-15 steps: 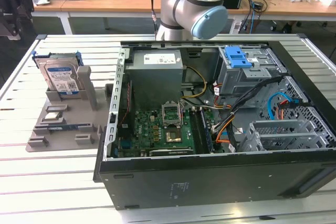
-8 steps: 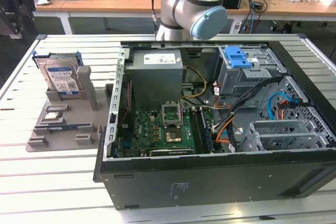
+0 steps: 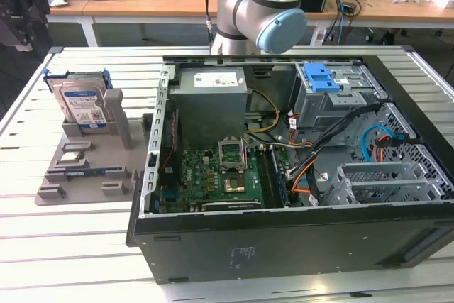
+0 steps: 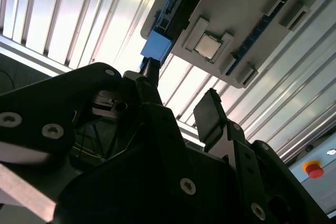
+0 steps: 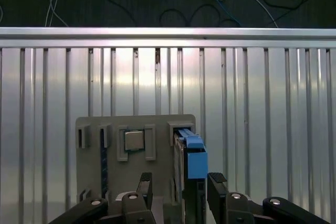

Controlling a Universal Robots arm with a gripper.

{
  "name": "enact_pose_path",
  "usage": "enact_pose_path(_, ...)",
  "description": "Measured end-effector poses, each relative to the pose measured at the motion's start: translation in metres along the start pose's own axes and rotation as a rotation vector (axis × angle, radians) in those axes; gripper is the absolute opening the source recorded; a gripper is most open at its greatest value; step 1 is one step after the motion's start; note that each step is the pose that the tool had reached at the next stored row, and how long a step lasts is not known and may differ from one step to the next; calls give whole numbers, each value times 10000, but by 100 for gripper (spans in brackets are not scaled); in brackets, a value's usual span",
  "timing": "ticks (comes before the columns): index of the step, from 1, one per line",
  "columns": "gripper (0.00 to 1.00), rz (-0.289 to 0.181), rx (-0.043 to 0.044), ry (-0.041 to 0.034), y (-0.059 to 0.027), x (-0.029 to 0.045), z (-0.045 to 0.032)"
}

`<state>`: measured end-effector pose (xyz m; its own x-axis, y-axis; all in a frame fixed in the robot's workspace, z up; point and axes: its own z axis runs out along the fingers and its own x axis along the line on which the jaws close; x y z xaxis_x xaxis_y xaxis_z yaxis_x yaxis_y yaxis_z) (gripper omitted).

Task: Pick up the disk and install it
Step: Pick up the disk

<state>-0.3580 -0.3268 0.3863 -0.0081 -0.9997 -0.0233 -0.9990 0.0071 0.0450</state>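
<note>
**Tool open and high over the racked disk; edge lines up between the fingers**

1. Tool state: I find the tool (image 5: 181,183) open and empty. In both wrist views its two fingers (image 5: 217,184) stand apart with nothing between the pads and nothing touching them.

2. Location of the disk: In the exterior view the disk (image 3: 84,104) stands on edge in a grey holder (image 3: 120,129) on the table (image 3: 71,246). It is outside the computer case (image 3: 284,232), at about 9 o'clock from it. Its labelled face is turned toward that camera and the blue carrier frames it. It is not yet picked up.

3. Governing relation: In the exterior view the tool (image 3: 20,33) hangs at about 11 o'clock from the disk, well apart from it. I judge it to be above the disk, not beside it.
   - In the first wrist view the disk (image 5: 193,161) shows as a thin, blue-capped edge.
   - The long axis of that edge runs through the gap between the fingers, square to the line joining them.
   - The edge lies nearer one finger than the other, so I judge the centring to be slightly off.

4. Second wrist view: The blue end (image 4: 156,45) of the disk lies beyond the fingertips, apart from them.
</note>
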Motion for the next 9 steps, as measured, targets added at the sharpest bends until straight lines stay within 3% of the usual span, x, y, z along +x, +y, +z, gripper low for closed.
enact_pose_path(9, 54, 0, -1, 0, -2, -37, 26)
